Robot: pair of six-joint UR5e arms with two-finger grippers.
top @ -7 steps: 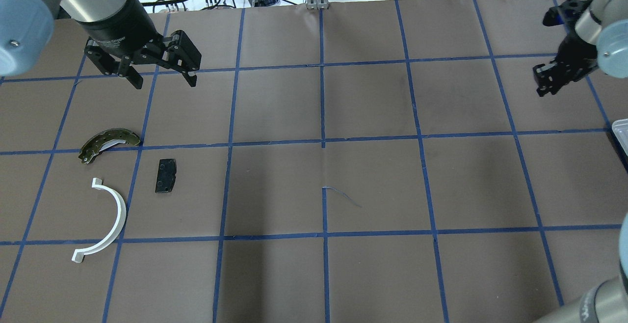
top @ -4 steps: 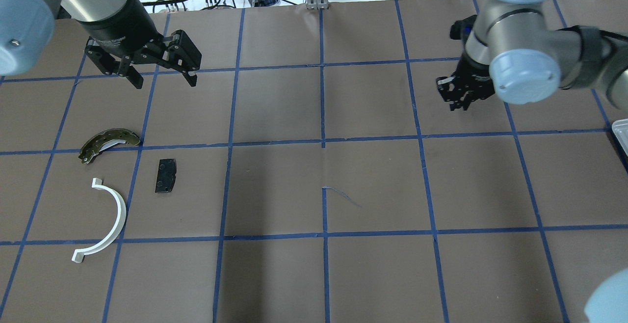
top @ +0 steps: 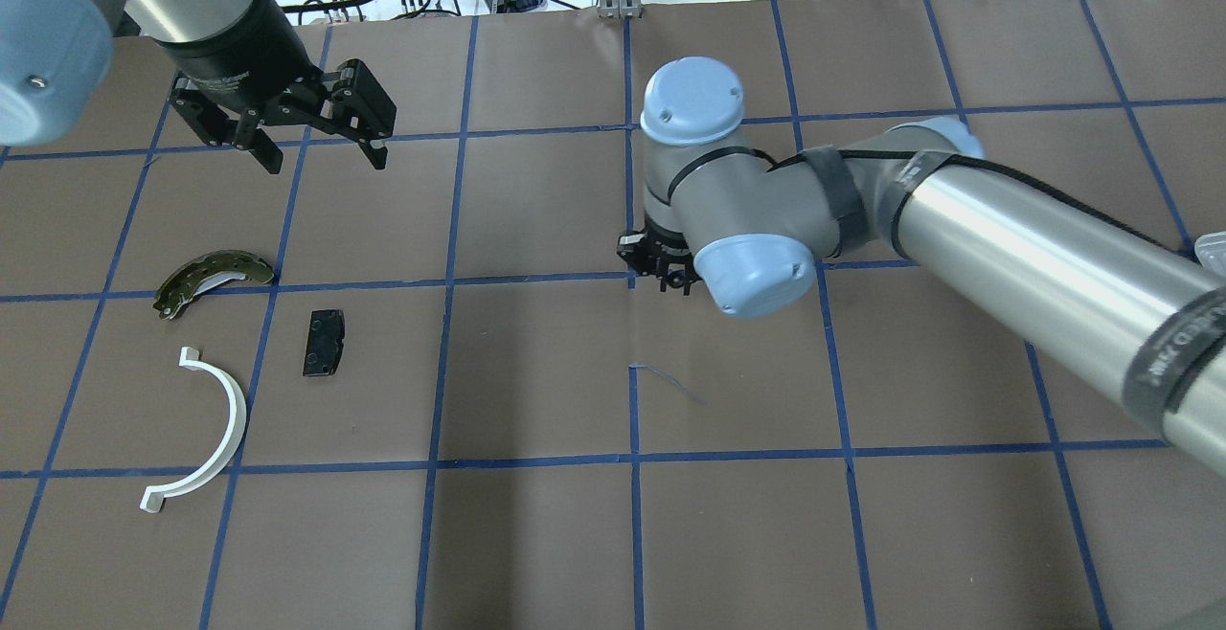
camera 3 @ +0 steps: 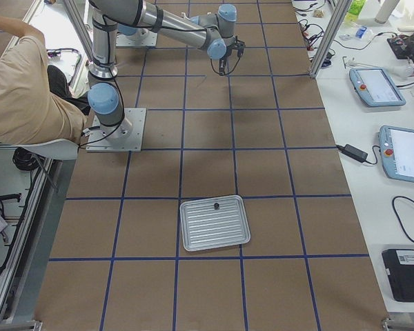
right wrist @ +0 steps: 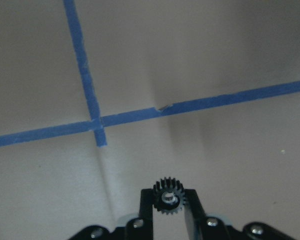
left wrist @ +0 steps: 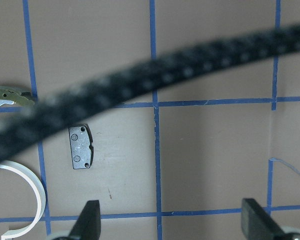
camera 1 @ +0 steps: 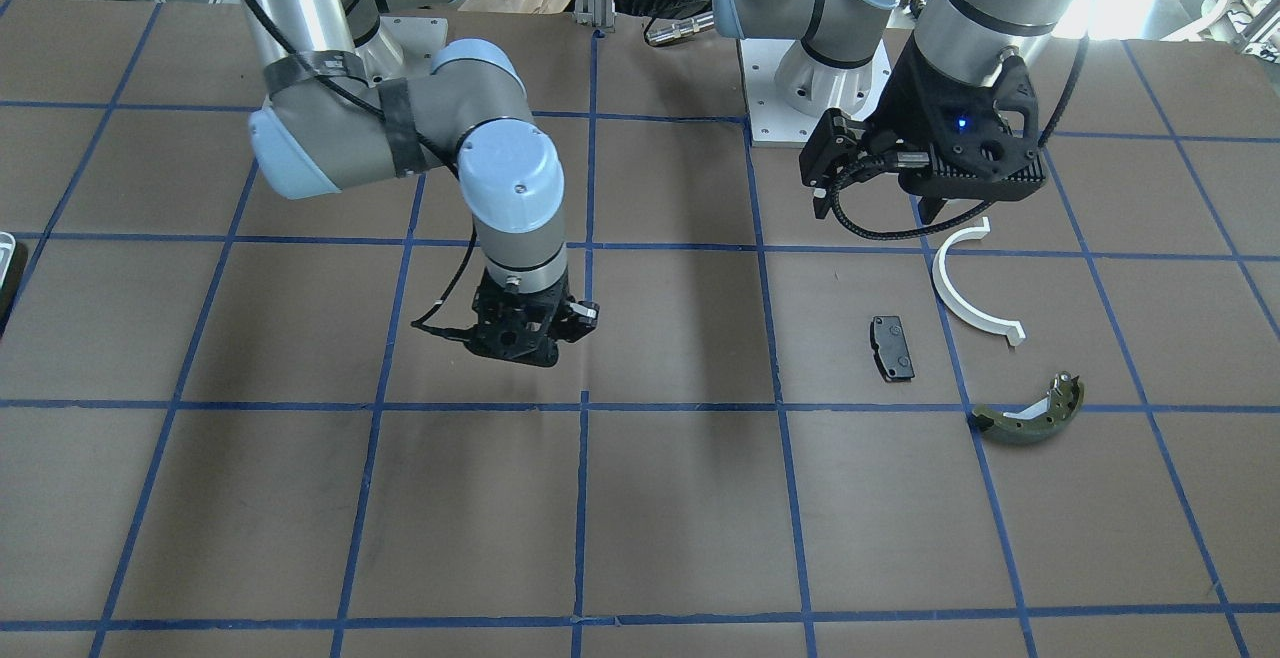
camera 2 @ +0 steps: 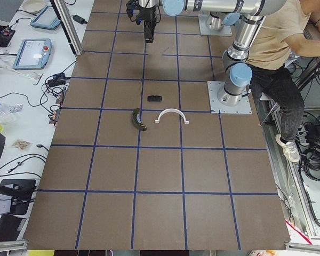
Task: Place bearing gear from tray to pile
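Observation:
My right gripper (right wrist: pixel 168 210) is shut on a small black toothed bearing gear (right wrist: pixel 168 196) and holds it above the table's middle, near a crossing of blue tape lines (top: pixel 659 271). The pile lies at the left: an olive-green brake shoe (top: pixel 211 278), a black pad (top: pixel 324 343) and a white half-ring arc (top: pixel 215 429). My left gripper (top: pixel 324 161) is open and empty, hanging above and behind the pile. The left wrist view looks down on the pad (left wrist: pixel 80 147), the arc (left wrist: pixel 35 200) and the shoe's tip (left wrist: pixel 10 96).
The metal tray (camera 3: pixel 214 222) stands at the table's right end with one small dark part (camera 3: pixel 216 205) in it; its corner shows in the overhead view (top: pixel 1212 257). A black cable (left wrist: pixel 140 75) crosses the left wrist view. A seated person (camera 2: pixel 277 48) is behind the robot.
My right arm has swept left from the table's right edge to its middle, with the gripper shut. The left arm and the pile have not moved.

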